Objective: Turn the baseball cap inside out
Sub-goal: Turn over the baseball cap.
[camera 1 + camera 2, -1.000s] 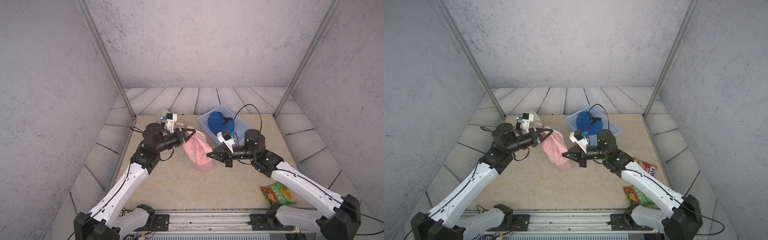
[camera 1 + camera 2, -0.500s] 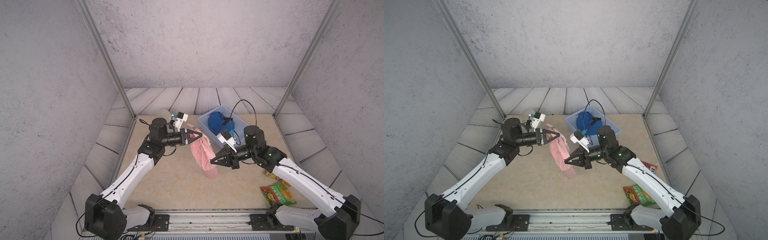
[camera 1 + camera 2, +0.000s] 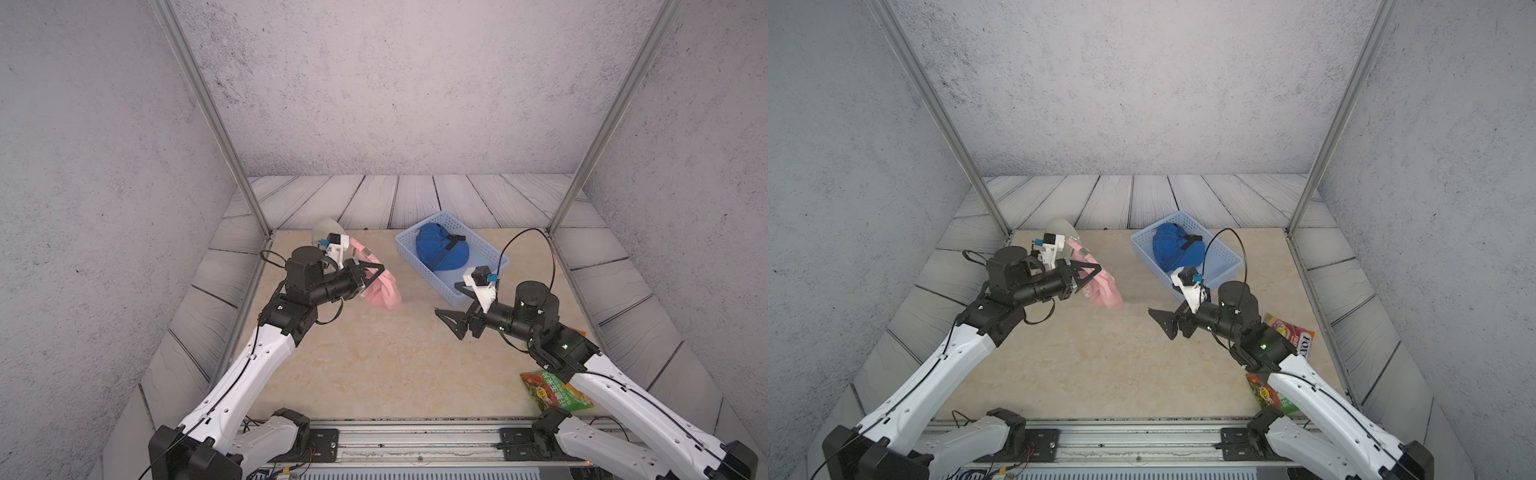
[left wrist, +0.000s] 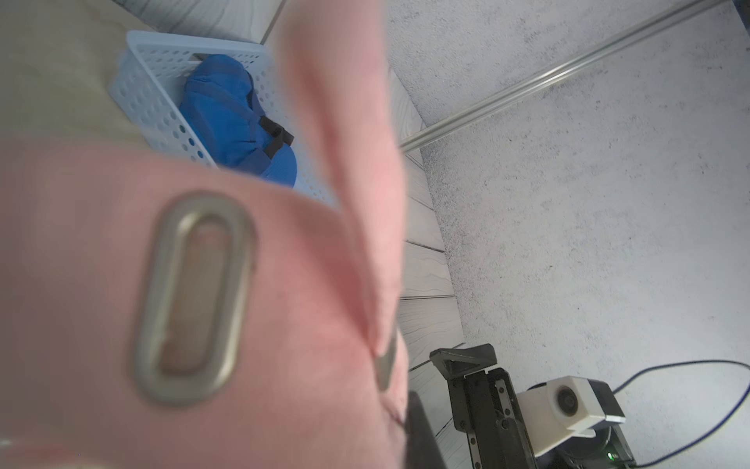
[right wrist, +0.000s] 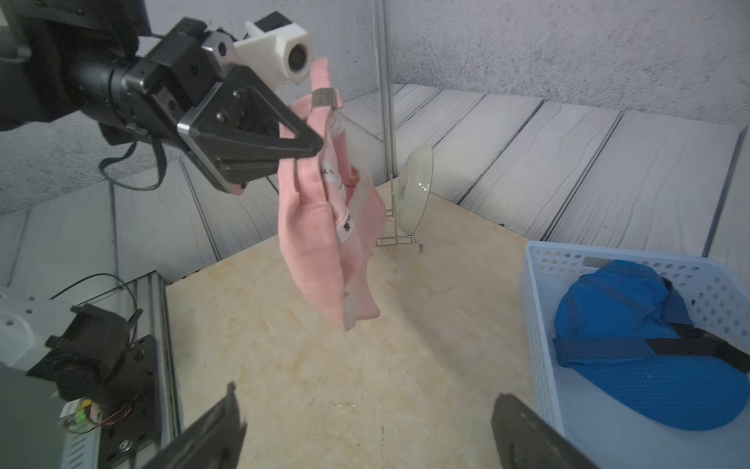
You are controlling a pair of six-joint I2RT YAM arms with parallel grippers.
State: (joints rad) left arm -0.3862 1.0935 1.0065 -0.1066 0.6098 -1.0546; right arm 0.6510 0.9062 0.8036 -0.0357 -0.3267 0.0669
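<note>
**A:** Where's the pink cap (image 5: 320,251)?

**B:** Dangling from the left pincer (image 5: 314,148), which is clenched on the cloth by the back strap. In a top view it's at about ten o'clock of the surface (image 3: 374,365), and it seems to hang clear of it.

**A:** And the right pincer (image 5: 367,410)?

**B:** Spread wide and holding nothing. It's at about four o'clock of the cap, well apart from it and pointing toward it.

**A:** What worries you?

**B:** The cap hangs limp, folded nearly flat. I'd guess the right pincer could clamp both layers together instead of catching one rim, and then a pull would only stretch it, not turn it.

**A:** And the left grip?

**B:** It's a thin bite near an edge. A hard tug from the right could pull the cloth out and drop the cap.

**A:** Anything nearby?

**B:** A glass plate (image 5: 416,191) stands on a wire rack at about eleven o'clock of the cap, and a wide swing might knock it. The basket (image 3: 482,249) with a blue cap (image 3: 440,249) sits at about twelve o'clock of the right pincer, close enough for the wide jaws to clip its wall.
</note>
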